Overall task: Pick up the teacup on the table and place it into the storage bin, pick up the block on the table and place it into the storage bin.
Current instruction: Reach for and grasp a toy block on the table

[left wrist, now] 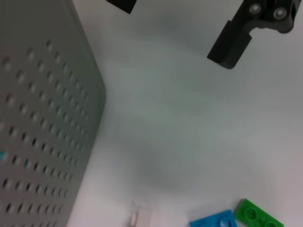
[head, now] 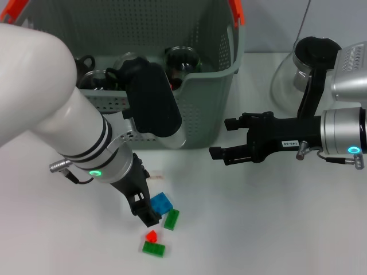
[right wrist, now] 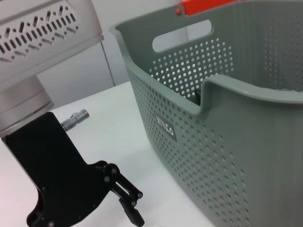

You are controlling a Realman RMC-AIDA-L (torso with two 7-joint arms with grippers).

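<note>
The grey-green perforated storage bin (head: 189,109) stands at the back of the white table, and glass teacups (head: 181,61) with dark handles lie inside it. No teacup shows on the table. A blue block (head: 161,203) lies in front of the bin, with a green block (head: 171,219) beside it and a small red block (head: 151,235) and another green block (head: 153,248) nearer me. My left gripper (head: 147,215) is down at the blue block's left side. My right gripper (head: 225,138) hovers open and empty right of the bin. The left wrist view shows the blue block (left wrist: 213,221).
A glass carafe (head: 289,80) with a black handle stands at the back right. A small white scrap (head: 157,178) lies on the table near the left wrist. The bin wall (left wrist: 42,118) is close beside the left arm.
</note>
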